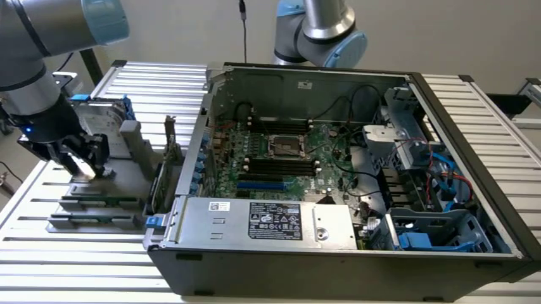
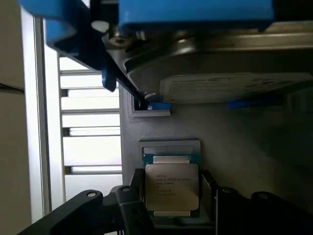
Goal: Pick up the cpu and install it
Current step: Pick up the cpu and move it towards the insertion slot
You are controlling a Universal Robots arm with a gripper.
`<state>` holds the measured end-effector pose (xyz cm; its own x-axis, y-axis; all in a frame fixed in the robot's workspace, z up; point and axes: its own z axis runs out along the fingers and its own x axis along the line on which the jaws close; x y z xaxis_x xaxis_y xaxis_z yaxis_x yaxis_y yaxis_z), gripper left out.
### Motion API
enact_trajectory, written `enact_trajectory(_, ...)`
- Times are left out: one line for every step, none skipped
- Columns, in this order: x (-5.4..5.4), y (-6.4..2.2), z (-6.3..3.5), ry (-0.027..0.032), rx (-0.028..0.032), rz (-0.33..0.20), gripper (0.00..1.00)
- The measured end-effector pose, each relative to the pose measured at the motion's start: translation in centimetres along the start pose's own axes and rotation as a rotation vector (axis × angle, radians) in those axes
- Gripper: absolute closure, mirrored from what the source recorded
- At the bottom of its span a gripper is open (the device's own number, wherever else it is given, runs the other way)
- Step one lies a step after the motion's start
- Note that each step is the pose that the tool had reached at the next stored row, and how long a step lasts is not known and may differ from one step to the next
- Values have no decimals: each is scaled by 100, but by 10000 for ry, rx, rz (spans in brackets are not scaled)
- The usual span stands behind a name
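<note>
The cpu [image 2: 171,187], a small square chip with a silvery printed lid and a green rim, sits low over the grey fixture plate [image 2: 234,142], just off a shallow grey seat [image 2: 170,146]. My gripper [image 2: 172,198] straddles it. One black finger [image 2: 134,203] presses one side of the chip and the other finger presses the opposite side. In the exterior view my gripper [image 1: 80,162] is down at the grey fixture [image 1: 127,168], on that view's left, outside the open computer case [image 1: 473,133]. The empty motherboard socket [image 1: 287,147] lies in the middle of the case.
A silver hard drive with blue rails [image 1: 100,117] [image 2: 220,63] stands just behind the gripper. Two memory sticks [image 1: 97,204] lie in front of it. A second arm [image 1: 325,31] hangs behind the case. The slatted table [image 1: 50,253] surrounds everything.
</note>
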<state>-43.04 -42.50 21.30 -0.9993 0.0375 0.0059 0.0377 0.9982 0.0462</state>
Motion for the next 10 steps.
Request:
enact_trajectory(0,2,-44,3,-1,0,45)
enact_trajectory(0,4,-90,7,-1,-1,45)
enact_trajectory(-1,6,-136,12,0,-1,45)
enact_trajectory(-1,9,-183,16,0,0,45)
enact_trajectory(-2,11,-228,19,0,0,45)
enact_trajectory(-2,13,-275,24,1,0,45)
enact_trajectory(-3,15,-319,28,1,0,45)
enact_trajectory(-3,17,-364,30,1,0,45)
enact_trajectory(-3,19,-409,34,1,0,45)
enact_trajectory(-4,22,-454,36,1,0,45)
